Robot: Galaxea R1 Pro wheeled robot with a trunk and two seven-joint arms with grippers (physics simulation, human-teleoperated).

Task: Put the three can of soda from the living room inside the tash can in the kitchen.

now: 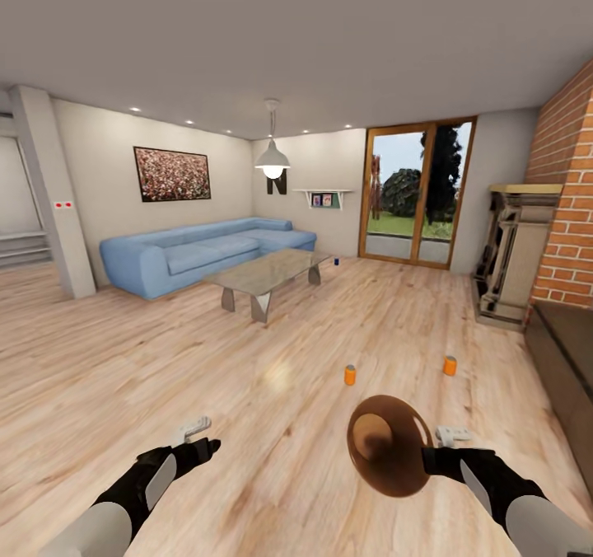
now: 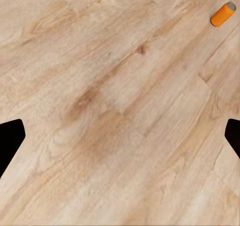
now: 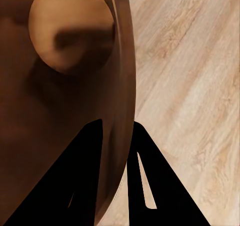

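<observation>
Copper-brown and tilted on its side, the tash can (image 1: 389,445) hangs from the right tool (image 1: 427,459), whose two dark fingers (image 3: 145,181) pinch its rim, one inside the wall and one outside; the mouth faces the head camera, showing the smooth tan inside. The left tool (image 1: 207,446) is held out over bare pale wood floor (image 1: 247,376), its fingers spread wide with nothing between them. Two orange cans stand upright on the floor ahead of the robot: the nearer orange can (image 1: 350,375) lies just beyond the bucket, and the second orange can (image 1: 450,366) stands off to its right, closer to the brick fireplace (image 1: 527,252). The left wrist view catches one orange can (image 2: 223,14) with a silver top at the edge of the boards. A dark blue can (image 1: 337,261) sits far back on the floor, just past the far corner of the glass worktop (image 1: 268,273) and near the end of the blue corner sofa (image 1: 198,252). All three cans are well apart from the bucket.
</observation>
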